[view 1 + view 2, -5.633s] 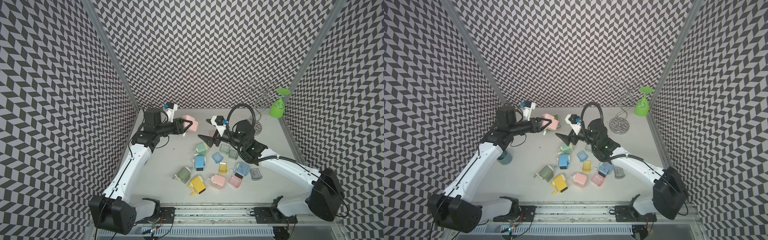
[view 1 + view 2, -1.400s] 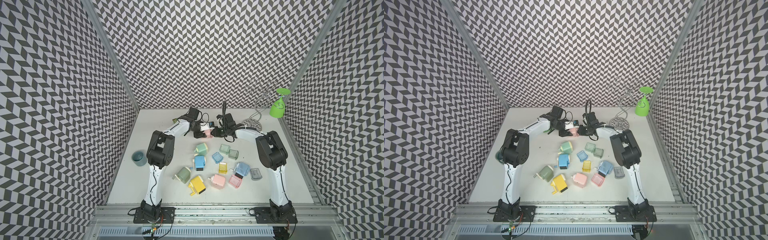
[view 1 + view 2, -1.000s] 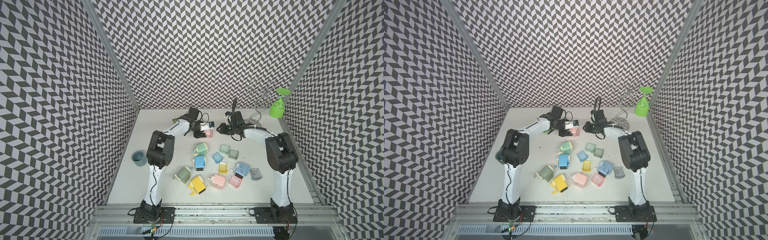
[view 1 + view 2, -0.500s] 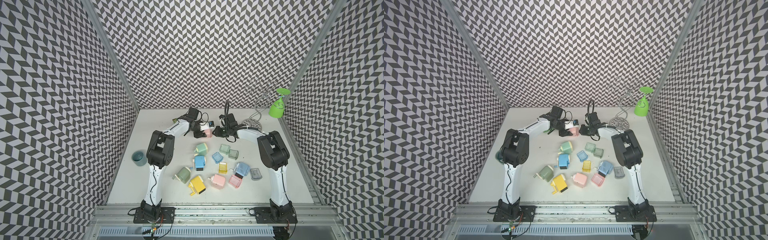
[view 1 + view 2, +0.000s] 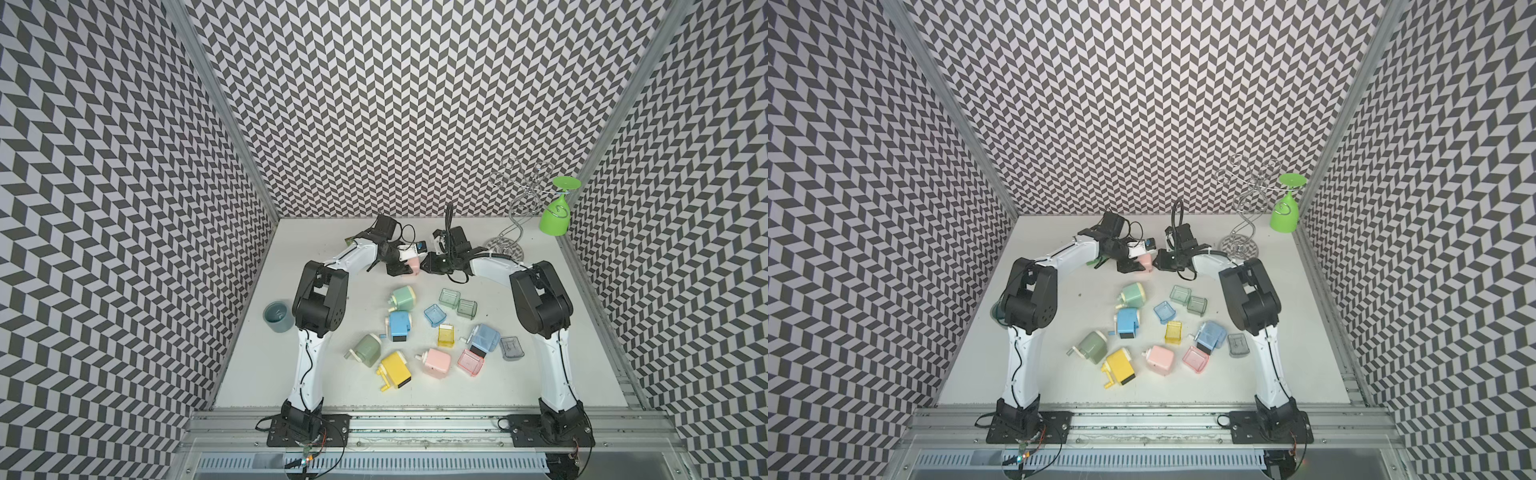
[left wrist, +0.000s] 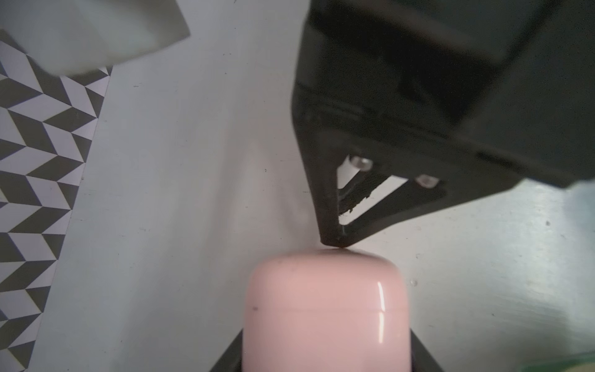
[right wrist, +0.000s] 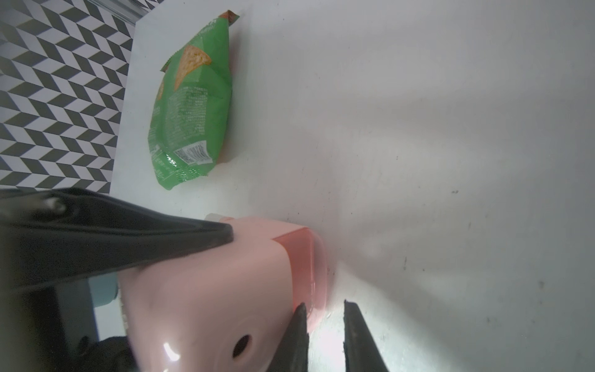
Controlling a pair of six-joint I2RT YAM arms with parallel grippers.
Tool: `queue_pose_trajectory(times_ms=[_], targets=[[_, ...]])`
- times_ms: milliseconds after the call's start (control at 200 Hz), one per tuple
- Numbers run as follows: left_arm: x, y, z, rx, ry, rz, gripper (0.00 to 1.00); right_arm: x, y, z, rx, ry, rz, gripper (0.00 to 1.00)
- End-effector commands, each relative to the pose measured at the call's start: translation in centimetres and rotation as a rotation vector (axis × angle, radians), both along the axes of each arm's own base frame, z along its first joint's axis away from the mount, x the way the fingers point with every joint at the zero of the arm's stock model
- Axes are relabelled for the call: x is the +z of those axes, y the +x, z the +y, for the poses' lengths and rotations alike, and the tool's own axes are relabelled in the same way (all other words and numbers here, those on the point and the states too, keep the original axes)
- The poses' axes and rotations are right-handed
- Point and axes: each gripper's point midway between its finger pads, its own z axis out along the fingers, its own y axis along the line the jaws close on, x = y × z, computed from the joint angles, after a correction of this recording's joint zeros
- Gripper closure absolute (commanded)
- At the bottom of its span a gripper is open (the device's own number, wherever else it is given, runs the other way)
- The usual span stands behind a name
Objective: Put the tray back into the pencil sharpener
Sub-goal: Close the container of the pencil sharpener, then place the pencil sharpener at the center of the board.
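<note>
The pink pencil sharpener [image 5: 412, 263] sits at the far middle of the desk [image 5: 582, 332]. The left gripper [image 5: 402, 267] holds it, with its jaws clamped across the body from the left. The tray [image 7: 306, 267] is in the sharpener's right-hand end, mostly seated but with a lip of clear pink plastic showing past the shell.

The sharpener's long axis runs left to right, so the tray's way in points left, straight towards the holding arm. The right gripper [image 7: 323, 310] is just to the right of that lip. Its jaws are narrow and empty, a slit apart, and one tip touches the tray's edge.

The right arm is the nearer one to the tray. The last push probably has to go leftwards along that axis while the left jaws brace against it.
</note>
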Motion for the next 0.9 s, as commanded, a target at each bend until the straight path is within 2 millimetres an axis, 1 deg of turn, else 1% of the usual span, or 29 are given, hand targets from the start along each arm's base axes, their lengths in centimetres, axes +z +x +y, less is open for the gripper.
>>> queue_pose_trajectory(times_ms=[0, 10, 50, 95, 160, 180, 205, 320, 391, 456, 551, 686, 781, 896], targets=[[-2.0, -0.6, 0.1, 0.004, 0.002, 0.05, 0.83, 5.5, 1.4, -0.5, -0.04, 0.065, -0.119, 0.78], [-1.9, -0.6, 0.1, 0.006, 0.001, 0.048, 0.83, 6.0, 1.5, -0.7, -0.049, 0.069, -0.132, 0.78], [-1.6, -0.5, 0.1, 0.01, -0.004, 0.044, 0.83, 7.1, 1.7, -1.8, -0.093, 0.07, -0.158, 0.78], [-1.2, -0.2, 0.1, 0.025, -0.016, 0.037, 0.85, 7.8, 1.8, -3.0, -0.14, 0.062, -0.17, 0.78], [0.2, 0.6, 0.2, 0.072, -0.054, 0.022, 0.87, 8.5, 1.5, -4.6, -0.19, 0.042, -0.186, 0.77], [0.8, 0.9, 0.2, 0.09, -0.068, 0.014, 0.88, 8.4, 1.4, -5.0, -0.2, 0.033, -0.188, 0.77], [1.6, 1.2, 0.3, 0.114, -0.088, 0.006, 0.89, 9.1, 1.2, -5.4, -0.212, 0.028, -0.204, 0.77], [6.2, 2.1, 0.4, 0.238, -0.217, -0.023, 0.92, 9.9, -0.2, -6.9, -0.248, 0.003, -0.228, 0.76], [8.5, 2.0, 0.8, 0.324, -0.289, -0.019, 0.92, 10.5, -1.1, -7.6, -0.269, 0.006, -0.244, 0.76], [9.6, 1.3, 1.3, 0.378, -0.315, 0.001, 0.93, 10.9, -1.9, -8.1, -0.284, 0.01, -0.255, 0.76], [9.7, 0.2, 2.9, 0.47, -0.279, 0.025, 0.93, 11.3, -2.7, -8.6, -0.292, 0.006, -0.263, 0.76], [8.9, -1.3, 6.6, 0.64, -0.2, 0.079, 0.93, 11.4, -3.5, -9.0, -0.286, -0.006, -0.261, 0.75], [7.6, -2.7, 9.0, 0.763, -0.147, 0.161, 0.93, 11.7, -4.0, -9.2, -0.286, -0.003, -0.268, 0.75], [5.4, -4.7, 11.4, 0.894, -0.094, 0.231, 0.92, 11.8, -4.7, -9.5, -0.293, 0.004, -0.274, 0.75]])
